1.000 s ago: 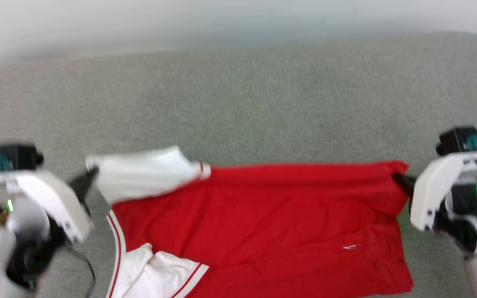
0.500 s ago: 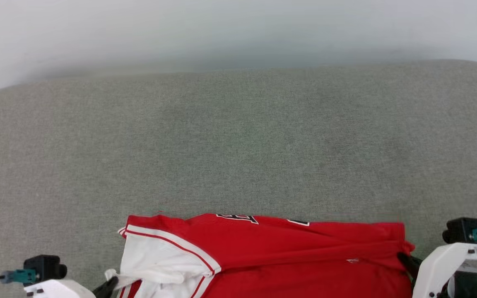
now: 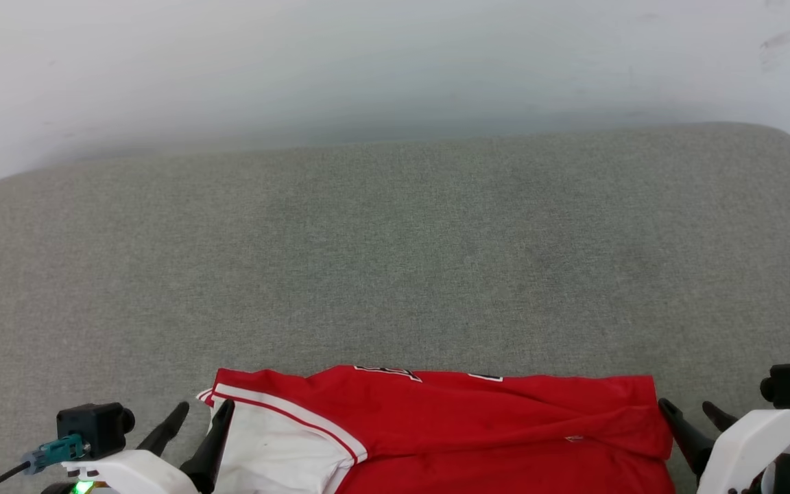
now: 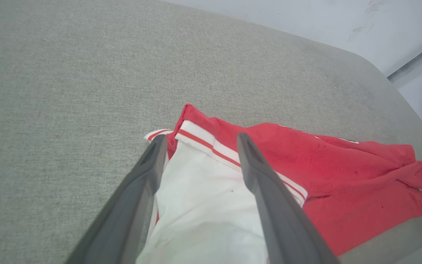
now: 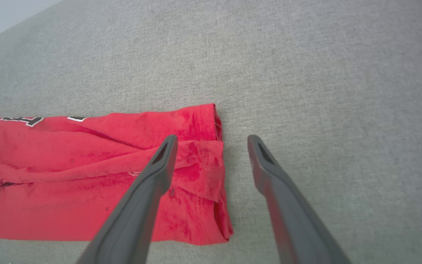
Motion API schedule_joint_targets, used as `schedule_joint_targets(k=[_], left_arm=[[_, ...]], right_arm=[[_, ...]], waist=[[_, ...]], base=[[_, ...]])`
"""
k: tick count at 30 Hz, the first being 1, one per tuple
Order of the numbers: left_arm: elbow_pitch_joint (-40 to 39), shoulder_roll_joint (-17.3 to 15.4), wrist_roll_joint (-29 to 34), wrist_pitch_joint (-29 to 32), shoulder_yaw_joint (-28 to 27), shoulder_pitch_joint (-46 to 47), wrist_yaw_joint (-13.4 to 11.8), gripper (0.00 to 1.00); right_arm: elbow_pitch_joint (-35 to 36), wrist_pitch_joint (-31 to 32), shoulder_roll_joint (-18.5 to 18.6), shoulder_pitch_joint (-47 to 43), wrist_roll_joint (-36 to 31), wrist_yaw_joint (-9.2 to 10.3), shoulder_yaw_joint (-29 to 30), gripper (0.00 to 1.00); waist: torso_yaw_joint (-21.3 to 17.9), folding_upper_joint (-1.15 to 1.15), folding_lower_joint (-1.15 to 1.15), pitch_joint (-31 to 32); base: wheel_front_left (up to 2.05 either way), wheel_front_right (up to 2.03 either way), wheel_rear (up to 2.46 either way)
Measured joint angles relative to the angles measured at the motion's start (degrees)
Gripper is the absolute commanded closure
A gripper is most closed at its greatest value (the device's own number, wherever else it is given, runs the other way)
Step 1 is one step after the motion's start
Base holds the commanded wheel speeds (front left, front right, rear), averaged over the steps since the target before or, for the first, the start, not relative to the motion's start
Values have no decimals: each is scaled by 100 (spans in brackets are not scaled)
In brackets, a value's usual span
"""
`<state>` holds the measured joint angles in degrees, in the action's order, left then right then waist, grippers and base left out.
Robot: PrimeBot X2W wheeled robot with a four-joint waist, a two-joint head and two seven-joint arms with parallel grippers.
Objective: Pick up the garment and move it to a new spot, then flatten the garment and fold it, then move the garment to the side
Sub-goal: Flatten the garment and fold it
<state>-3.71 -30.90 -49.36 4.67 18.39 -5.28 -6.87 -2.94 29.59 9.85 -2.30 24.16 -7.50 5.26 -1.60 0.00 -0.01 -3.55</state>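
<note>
I hold my left gripper (image 3: 205,406) spread wide, gripping nothing; my right gripper (image 3: 684,404) is spread equally wide, likewise unloaded.

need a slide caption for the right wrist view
Right gripper, jaws open, at the end of the folded red garment on the grey upholstered surface.

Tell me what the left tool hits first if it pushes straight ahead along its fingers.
Likely the garment: the left tool points at its white sleeve, spread fingers straddling it; height above the cloth is unclear.
</note>
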Motion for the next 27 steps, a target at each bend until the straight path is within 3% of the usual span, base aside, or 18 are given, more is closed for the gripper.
schedule_joint_targets(k=[6,12,17,27], left_arm=[[-427,163,594,-730,38,169,-165,0],[-678,527,1105,-1692,-31,327,-305,0],[-828,662,1543,-1895,-86,463,-423,0],[-820,759,1963,-1949,-30,632,-342,0]], right_arm=[[464,811,162,-31,-89,0,227,0],[918,1502,293,-45,-256,0,311,0],[965,1802,232,-129,-326,0,398,0],[341,1969,26,-149,-265,0,339,0]], waist=[[113,0,0,82],[380,0,0,6],[615,0,1,-214],[933,0,1,-665]], base=[[0,0,0],[0,0,0],[0,0,0],[0,0,0]])
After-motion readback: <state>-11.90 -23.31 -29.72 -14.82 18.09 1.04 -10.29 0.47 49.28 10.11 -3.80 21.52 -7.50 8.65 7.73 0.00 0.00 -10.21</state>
